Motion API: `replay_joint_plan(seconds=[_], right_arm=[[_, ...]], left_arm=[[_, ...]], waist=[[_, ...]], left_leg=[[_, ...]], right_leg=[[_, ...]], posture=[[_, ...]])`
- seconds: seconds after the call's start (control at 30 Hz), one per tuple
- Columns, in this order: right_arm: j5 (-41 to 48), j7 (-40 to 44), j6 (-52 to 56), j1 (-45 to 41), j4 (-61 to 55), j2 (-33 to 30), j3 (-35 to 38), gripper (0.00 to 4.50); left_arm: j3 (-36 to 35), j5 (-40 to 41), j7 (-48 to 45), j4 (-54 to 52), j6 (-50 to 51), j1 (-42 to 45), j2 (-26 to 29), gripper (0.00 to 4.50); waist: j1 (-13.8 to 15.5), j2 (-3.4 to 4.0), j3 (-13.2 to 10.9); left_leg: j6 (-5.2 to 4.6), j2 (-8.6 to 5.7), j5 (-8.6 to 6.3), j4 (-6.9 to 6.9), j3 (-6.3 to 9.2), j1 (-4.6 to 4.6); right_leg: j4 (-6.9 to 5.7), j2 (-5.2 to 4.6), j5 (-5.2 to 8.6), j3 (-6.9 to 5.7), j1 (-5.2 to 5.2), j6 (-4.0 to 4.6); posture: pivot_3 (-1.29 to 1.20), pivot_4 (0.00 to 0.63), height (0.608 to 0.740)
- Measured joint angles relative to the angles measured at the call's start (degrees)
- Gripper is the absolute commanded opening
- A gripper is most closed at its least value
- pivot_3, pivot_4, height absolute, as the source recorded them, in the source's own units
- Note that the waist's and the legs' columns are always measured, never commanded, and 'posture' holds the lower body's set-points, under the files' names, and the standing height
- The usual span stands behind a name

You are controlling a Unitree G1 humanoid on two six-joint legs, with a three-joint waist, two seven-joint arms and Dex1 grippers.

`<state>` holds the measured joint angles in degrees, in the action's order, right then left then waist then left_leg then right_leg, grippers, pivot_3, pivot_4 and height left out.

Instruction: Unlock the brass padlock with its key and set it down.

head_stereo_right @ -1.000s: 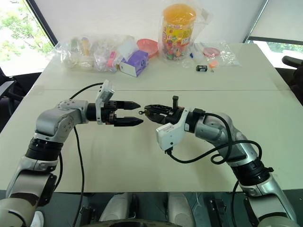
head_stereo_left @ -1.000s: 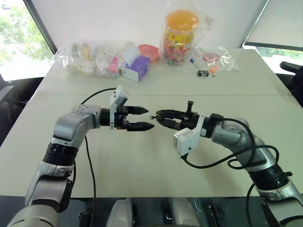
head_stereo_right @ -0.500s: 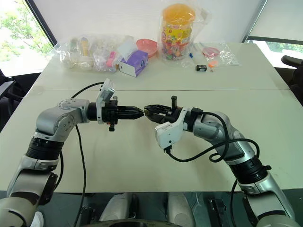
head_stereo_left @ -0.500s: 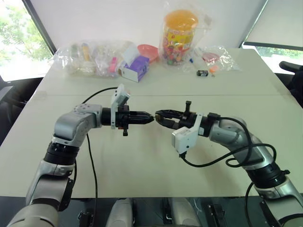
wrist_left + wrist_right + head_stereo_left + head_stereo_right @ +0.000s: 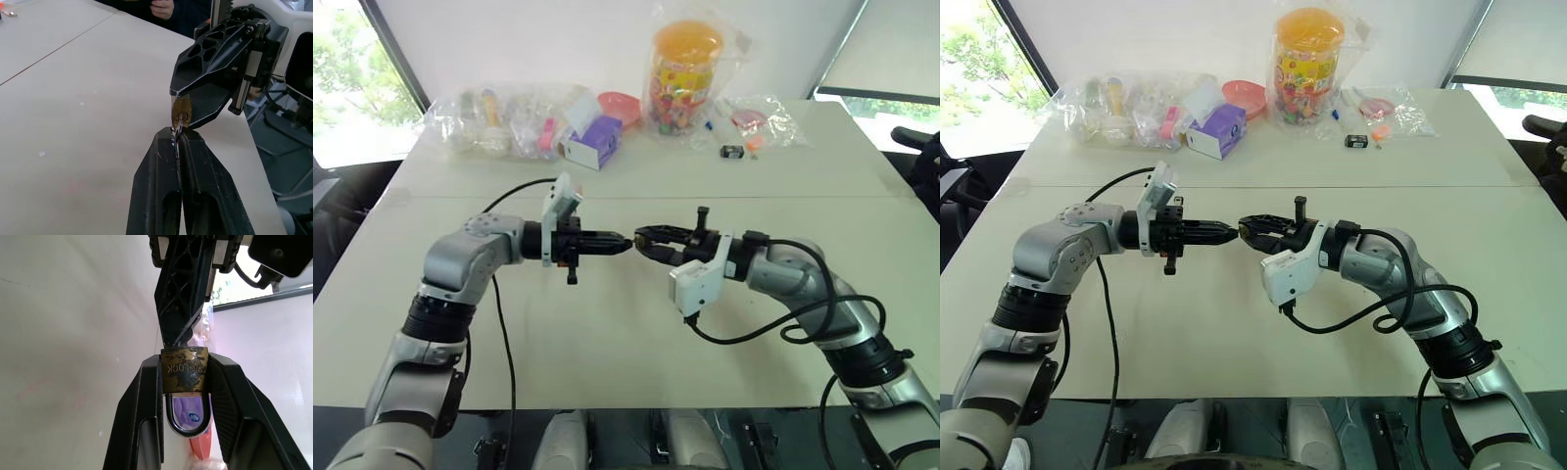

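The right gripper (image 5: 185, 382) pinches the brass padlock (image 5: 184, 370) by its two flat sides above the table (image 5: 607, 343), keyhole end toward the other arm and the silvery shackle (image 5: 188, 421) hanging back between the fingers. The left gripper (image 5: 178, 142) meets it tip to tip, its fingers pressed together on the key (image 5: 178, 131), whose thin edge shows at the fingertips while the blade sits in the keyhole of the lock body. The likely trouble is in the turn: the key is held only by a thin edge at the very tips, so a wrist roll could let it slip in the pads instead of rotating the cylinder. If the two grippers are not truly in line, twisting could lever the small lock out of the right grip or jam the blade. Either part, once loose, would drop to the table below both grippers.
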<state>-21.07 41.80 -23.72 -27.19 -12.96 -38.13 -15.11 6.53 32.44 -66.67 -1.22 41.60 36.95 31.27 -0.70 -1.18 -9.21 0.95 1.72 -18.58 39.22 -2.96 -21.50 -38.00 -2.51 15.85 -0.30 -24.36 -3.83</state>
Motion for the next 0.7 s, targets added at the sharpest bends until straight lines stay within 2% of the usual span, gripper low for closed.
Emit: replay_joint_plan(seconds=[0.13,0.3,0.5,0.53,0.7], right_arm=[[1.0,1.2,0.8,0.0,0.0,-0.2,0.0,0.7],[4.4,4.2,3.9,0.0,0.0,-0.4,0.1,0.7],[8.1,9.2,7.3,-0.1,0.4,-0.8,-0.3,0.7],[9.0,10.7,8.4,-0.4,1.0,-0.6,-0.6,0.7],[9.9,13.6,9.9,-2.6,3.3,-0.1,-1.1,0.7]], left_arm=[[0.9,-1.9,0.6,-1.1,-2.0,-0.3,0.1,0.02],[3.1,-8.2,0.9,-1.9,-12.2,-0.9,-0.3,0.02],[6.7,-18.7,0.9,-0.8,-31.0,-2.6,-0.8,0.02],[7.6,-21.7,0.9,0.3,-37.3,-2.8,-0.9,0.02],[8.3,-28.3,2.4,6.5,-53.8,-2.8,-2.5,0.02]], waist=[[0.0,0.0,0.0],[0.1,0.0,0.0],[0.1,0.0,0.0],[0.0,0.0,0.0],[0.1,0.0,0.0]], left_leg=[[0.0,0.0,0.0,0.0,0.0,0.0],[0.0,-0.01,0.0,0.0,-0.01,0.0],[-0.01,-0.01,0.0,0.0,-0.02,0.01],[-0.01,0.0,0.0,0.0,-0.03,0.01],[-0.02,-0.01,-0.01,0.0,-0.06,0.01]], right_leg=[[0.0,0.0,0.0,0.0,0.0,0.0],[0.0,-0.01,0.0,0.0,0.0,0.0],[0.01,0.0,0.0,0.0,0.0,0.0],[0.01,0.02,0.0,0.0,0.0,0.0],[0.02,0.0,0.0,-0.01,0.0,0.0]], posture=[[0.0,0.15,0.74],[0.0,0.15,0.74],[0.0,0.15,0.74],[0.0,0.15,0.74],[0.0,0.15,0.74]])
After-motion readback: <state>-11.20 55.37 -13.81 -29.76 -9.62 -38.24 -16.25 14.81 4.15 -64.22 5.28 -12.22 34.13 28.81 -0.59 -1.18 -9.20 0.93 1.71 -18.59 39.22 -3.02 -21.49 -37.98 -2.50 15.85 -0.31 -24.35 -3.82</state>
